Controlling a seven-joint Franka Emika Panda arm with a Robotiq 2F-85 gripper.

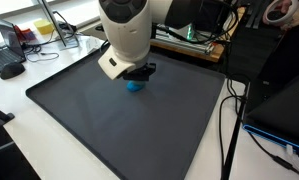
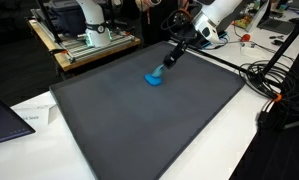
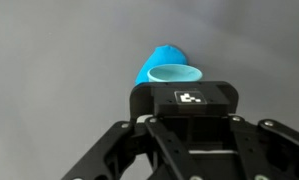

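Hand (image 1: pixel 140 73) is raised and partly closed, and it looks pinched onto the rim of the blue cup (image 3: pixel 165 60). The cup is held tilted above the blue thing on the grey mat (image 2: pixel 139 130). I'd judge the grasp made, with lift and carry done.
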